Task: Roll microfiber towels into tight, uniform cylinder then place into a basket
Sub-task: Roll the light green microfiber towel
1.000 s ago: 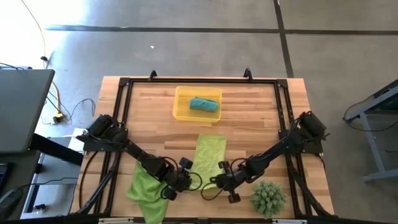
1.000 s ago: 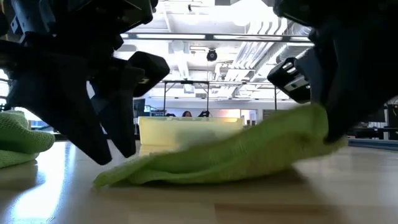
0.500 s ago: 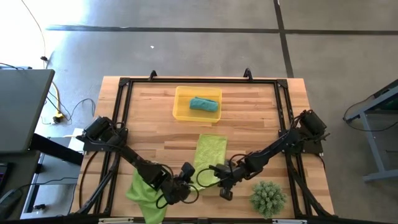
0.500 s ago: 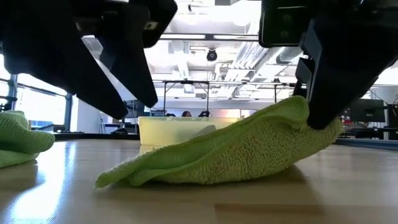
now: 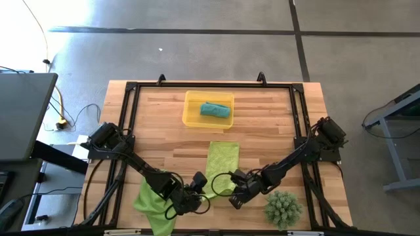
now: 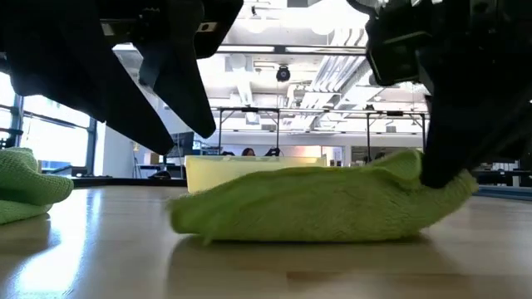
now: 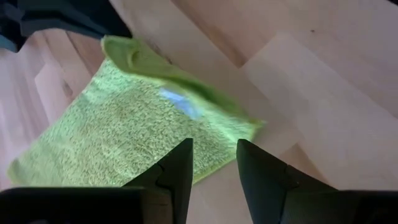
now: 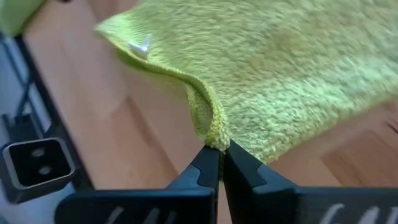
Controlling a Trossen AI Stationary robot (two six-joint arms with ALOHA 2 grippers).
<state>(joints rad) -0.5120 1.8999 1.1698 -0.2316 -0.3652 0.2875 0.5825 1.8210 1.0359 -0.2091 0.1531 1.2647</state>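
Right gripper [image 8: 219,155] jaws pinched shut on the near edge of the flat lime-green microfiber towel [image 5: 222,162], lifting a fold. Left gripper [image 7: 212,163] jaws part-open, holding nothing, hovering just beside that towel's near-left corner.

Progress, judged: one of three done. Rolled teal microfiber towel [image 5: 216,109] lies inside the shallow translucent yellow plastic basket [image 5: 191,117] at the far side. Lime towel in hand is mid-table, near edge only starting to turn, no roll yet. Second lime-green towel [image 5: 152,198] is crumpled at the near-left, under the left arm, untouched.

Surface: light butcher-block wooden table [image 5: 262,124] with a black frame; spiky green ball plant [image 5: 283,208] at the near-right. Room: grey concrete floor, bright open workshop beyond.
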